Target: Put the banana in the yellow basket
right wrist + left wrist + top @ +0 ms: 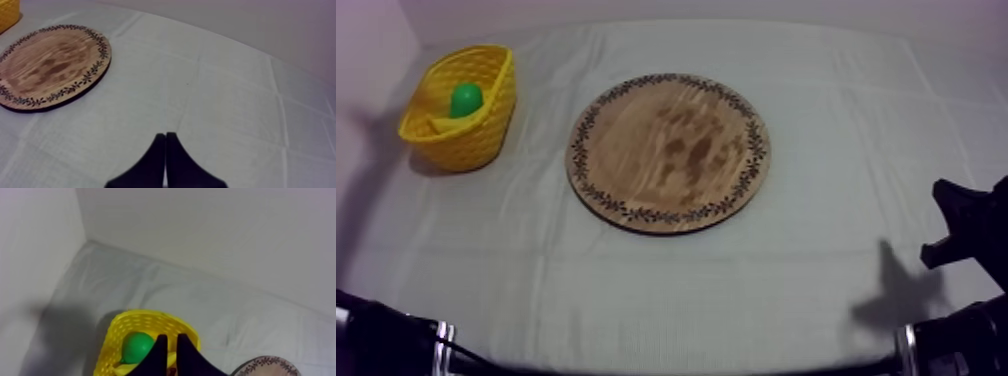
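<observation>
Where seen from above: banana down inside yellow basket, off the board, tucked against a green pear. Basket at far left of table, well apart from round wooden board. Board flat at mid-table, patterned rim all round, whole wood face showing. Left arm high at left edge, right arm low at right edge, both well apart from board and basket. Left gripper aimed toward basket, not touching it. Fingers a little apart, strip of yellow visible through the gap, clamped on nothing. From that wrist view, pear just beside one finger inside the basket, rim of board on the cloth near basket. Right gripper over plain cloth, board off to one side and apart from it. Fingers pressed together in a narrow wedge, holding nothing. Corner of basket beyond far edge of board from right wrist view. Dark arm shadow on cloth near right arm, another on the wall beside basket.
</observation>
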Robot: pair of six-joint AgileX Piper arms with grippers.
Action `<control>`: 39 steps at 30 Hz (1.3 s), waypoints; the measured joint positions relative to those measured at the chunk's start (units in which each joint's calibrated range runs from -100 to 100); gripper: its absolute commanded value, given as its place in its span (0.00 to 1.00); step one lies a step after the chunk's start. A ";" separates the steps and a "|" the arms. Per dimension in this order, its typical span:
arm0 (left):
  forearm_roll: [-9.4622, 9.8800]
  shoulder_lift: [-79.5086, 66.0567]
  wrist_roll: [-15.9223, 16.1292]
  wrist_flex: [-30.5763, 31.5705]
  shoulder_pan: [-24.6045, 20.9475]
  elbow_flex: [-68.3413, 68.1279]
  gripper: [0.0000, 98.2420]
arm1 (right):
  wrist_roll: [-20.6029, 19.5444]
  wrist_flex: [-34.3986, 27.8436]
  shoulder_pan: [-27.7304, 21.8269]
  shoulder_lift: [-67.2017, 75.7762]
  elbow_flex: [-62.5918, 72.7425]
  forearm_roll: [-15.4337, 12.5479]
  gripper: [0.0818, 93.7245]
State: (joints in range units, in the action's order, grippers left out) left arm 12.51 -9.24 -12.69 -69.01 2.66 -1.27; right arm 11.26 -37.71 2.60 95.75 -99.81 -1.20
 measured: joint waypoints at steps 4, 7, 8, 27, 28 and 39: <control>-1.04 -8.33 1.77 0.81 0.64 -3.83 0.01 | 0.00 0.00 0.00 0.00 0.00 0.00 0.00; -1.37 -14.61 2.82 1.90 1.26 -6.69 0.00 | 0.00 0.00 0.00 0.00 0.00 0.00 0.00; -1.47 -16.92 3.16 2.70 1.26 -7.83 0.00 | 0.00 0.00 0.00 0.00 0.00 0.00 0.00; -1.81 -60.85 4.89 22.41 -1.00 -49.68 0.00 | 0.00 0.07 0.00 0.00 0.00 0.00 0.00; -1.68 -62.94 4.46 23.91 -1.00 -52.80 0.00 | 0.00 0.07 0.00 0.00 0.00 0.00 0.00; -1.74 -80.31 4.08 33.72 -0.59 -80.91 0.00 | 0.00 0.07 0.00 0.00 0.00 0.00 0.00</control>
State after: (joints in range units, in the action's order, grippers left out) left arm 10.77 -89.55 -8.61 -35.29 2.07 -82.18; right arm 11.26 -37.64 2.60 95.75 -99.81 -1.20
